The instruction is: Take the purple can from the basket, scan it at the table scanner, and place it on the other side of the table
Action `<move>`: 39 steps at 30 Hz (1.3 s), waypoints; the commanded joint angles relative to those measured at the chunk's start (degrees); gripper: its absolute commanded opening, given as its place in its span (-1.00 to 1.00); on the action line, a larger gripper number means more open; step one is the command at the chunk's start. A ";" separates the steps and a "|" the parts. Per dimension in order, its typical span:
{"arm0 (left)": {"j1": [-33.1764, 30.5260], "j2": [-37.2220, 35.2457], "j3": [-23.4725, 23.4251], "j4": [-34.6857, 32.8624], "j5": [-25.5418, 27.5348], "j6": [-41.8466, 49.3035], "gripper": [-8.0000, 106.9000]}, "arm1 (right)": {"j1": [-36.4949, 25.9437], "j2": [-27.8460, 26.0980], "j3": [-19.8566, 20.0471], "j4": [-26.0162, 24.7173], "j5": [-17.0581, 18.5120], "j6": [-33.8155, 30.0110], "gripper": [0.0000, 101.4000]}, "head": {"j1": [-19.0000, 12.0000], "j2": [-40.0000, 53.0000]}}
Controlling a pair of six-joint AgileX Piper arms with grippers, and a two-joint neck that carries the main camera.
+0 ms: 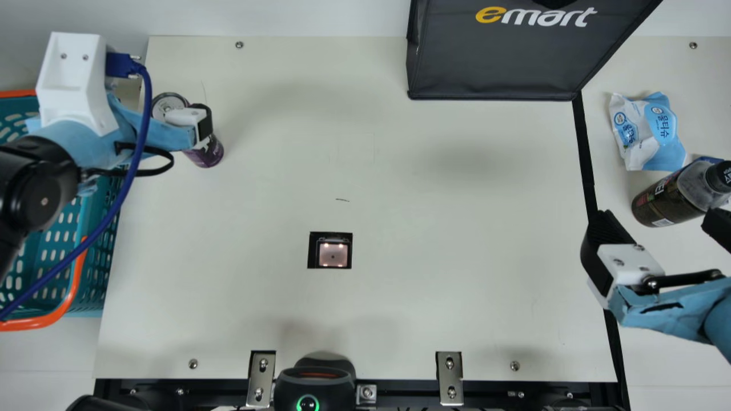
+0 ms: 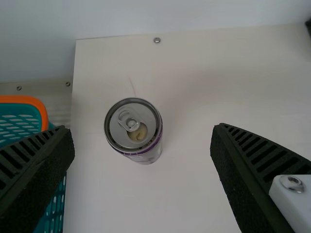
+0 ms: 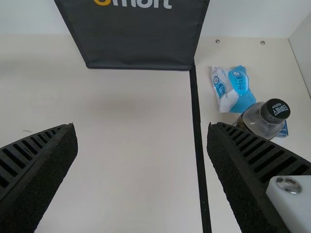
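Observation:
In the main view my left gripper is over the purple can, which stands upright at the table's far left and is partly covered by it. The left wrist view has the can from above, its lid tab and opening visible, with the spread fingers of my left gripper clear of it on either side. The scanner window lies in the middle of the table. My right gripper stands open at the right; in its wrist view the same gripper has nothing between its fingers. The teal basket is at the left edge.
A dark bag stands at the back. Beyond the black line at the right lie a blue-white packet and a dark bottle. A black device with a green ring sits at the front edge. Bare table surrounds the scanner.

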 commanded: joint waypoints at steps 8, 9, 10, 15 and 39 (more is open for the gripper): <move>0.52 2.48 -0.63 1.60 -1.37 -0.79 0.71 | 0.00 0.00 0.00 0.00 0.00 0.00 0.87 | -1.40 0.09; 0.67 2.74 -0.59 1.48 -1.65 -0.66 0.71 | 0.00 0.00 0.00 0.00 0.00 0.00 0.87 | -1.40 0.09; 0.81 2.98 -0.52 1.39 -1.92 -0.54 0.71 | 0.00 0.00 0.00 0.00 0.00 0.00 0.87 | -1.40 0.09; 1.71 4.17 0.20 0.31 -3.48 0.55 0.71 | 0.00 0.00 0.00 0.00 0.00 0.00 0.87 | -1.40 0.09; 3.75 9.72 3.15 -3.12 -9.73 2.18 0.59 | 0.00 0.00 0.00 0.00 0.00 0.00 0.87 | -1.40 0.09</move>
